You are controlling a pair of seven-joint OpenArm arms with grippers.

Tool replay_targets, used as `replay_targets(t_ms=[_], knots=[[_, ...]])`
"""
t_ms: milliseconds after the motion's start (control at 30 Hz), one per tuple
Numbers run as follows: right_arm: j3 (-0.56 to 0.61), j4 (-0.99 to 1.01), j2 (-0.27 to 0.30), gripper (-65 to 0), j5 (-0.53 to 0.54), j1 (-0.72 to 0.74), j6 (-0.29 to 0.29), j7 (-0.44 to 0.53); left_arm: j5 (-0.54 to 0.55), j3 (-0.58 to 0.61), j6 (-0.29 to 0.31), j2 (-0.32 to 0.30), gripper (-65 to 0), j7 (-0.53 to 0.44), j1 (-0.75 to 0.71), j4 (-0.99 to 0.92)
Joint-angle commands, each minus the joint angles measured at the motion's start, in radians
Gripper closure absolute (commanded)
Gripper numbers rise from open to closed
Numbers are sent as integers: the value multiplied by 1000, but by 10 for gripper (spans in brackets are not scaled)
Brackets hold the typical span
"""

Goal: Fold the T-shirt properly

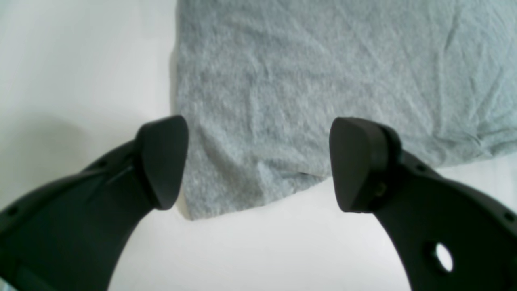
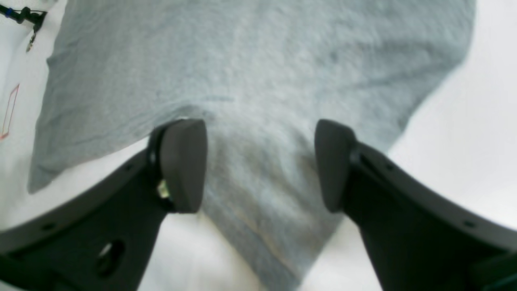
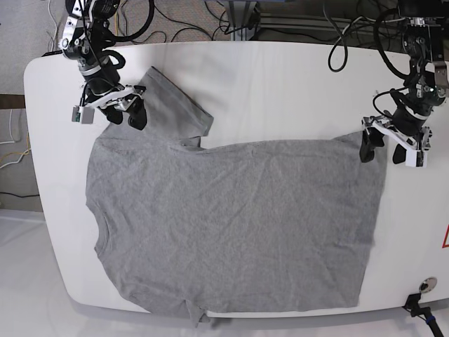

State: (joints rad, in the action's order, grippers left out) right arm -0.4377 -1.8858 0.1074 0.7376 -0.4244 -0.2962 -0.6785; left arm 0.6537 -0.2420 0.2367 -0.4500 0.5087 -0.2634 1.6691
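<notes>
A grey T-shirt [image 3: 231,225] lies spread flat on the white table [image 3: 280,84], collar to the left and hem to the right. My left gripper [image 3: 382,149] hovers open at the far hem corner. In the left wrist view that gripper [image 1: 258,165] straddles the corner of the shirt [image 1: 323,81], with its dark fingers [image 1: 161,161] apart. My right gripper [image 3: 126,116] is open at the far sleeve [image 3: 172,105]. From the right wrist, the gripper [image 2: 258,165] has the sleeve cloth [image 2: 262,182] between its spread jaws, gripping nothing.
Black cables [image 3: 231,21] run behind the table's far edge. A red mark [image 3: 445,239] and a small round fitting [image 3: 423,284] sit near the right edge. The shirt's near sleeve [image 3: 200,316] reaches the front edge of the table.
</notes>
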Motion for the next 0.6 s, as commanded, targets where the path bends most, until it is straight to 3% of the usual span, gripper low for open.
replay_targets(t_ms=[0, 233, 567], knots=[[-20, -19, 7, -411, 53, -12, -11, 19, 8, -10, 5, -17, -517, -22, 2, 19], [-51, -19, 8, -411, 155, -135, -11, 19, 10, -56, 5, -17, -515, -22, -26, 19], [-49, -16, 2, -411, 158, -281, -11, 19, 7, -179, 6, -13, -515, -23, -66, 19]])
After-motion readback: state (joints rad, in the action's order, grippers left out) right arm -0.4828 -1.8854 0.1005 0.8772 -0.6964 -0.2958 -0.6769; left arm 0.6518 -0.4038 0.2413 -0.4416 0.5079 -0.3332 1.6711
